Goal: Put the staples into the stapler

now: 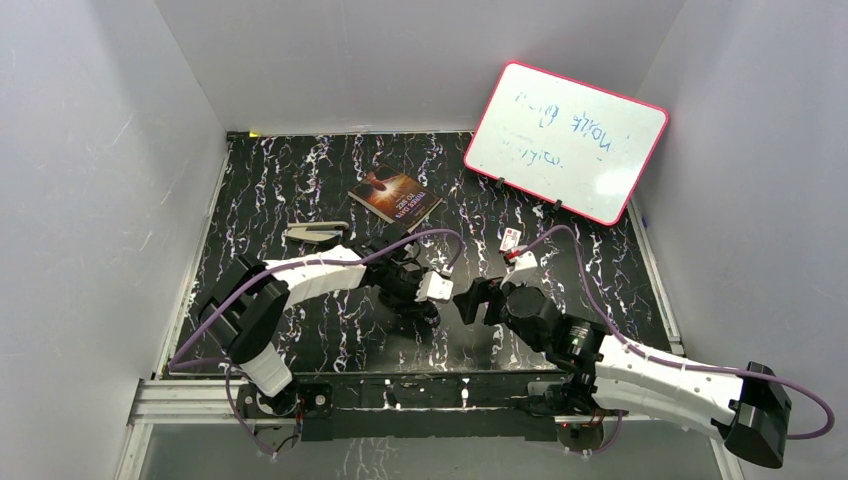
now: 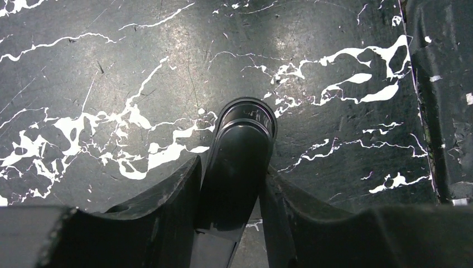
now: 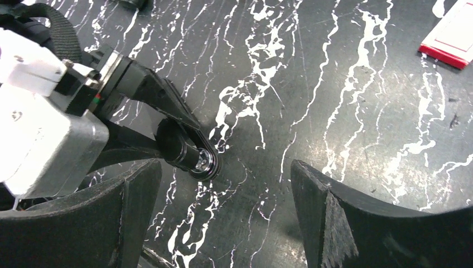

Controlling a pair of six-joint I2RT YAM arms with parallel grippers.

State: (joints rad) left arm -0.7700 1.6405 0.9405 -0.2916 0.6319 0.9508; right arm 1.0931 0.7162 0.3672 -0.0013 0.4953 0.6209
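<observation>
Staples are not in either arm's jaws: no loose strip shows, only their small white-and-red box [image 1: 511,240], lying on the desk [image 1: 300,180] just beyond the right gripper [image 3: 225,167].

Your left gripper [image 2: 231,167] has its jaws closed on a black stapler [image 2: 245,139], clamped across its body with the rounded nose poking out ahead, low over the desk; whether it touches, you cannot tell. Your right gripper's jaws stand wide apart and empty, facing that nose from close by. The box sits at the far right corner of the right wrist view, well apart from the jaws.

By my reading, you are at the bracing step: stapler steadied, its top seemingly shut, nothing loaded. Next, you'd need the right jaws to lift the stapler's top open while the left holds firm, then fetch a strip from the box. That strip is thin, so expect a fussy pinch.

Further out lie a pale grey object [image 1: 315,232], a book [image 1: 395,197] and a whiteboard [image 1: 565,140].
</observation>
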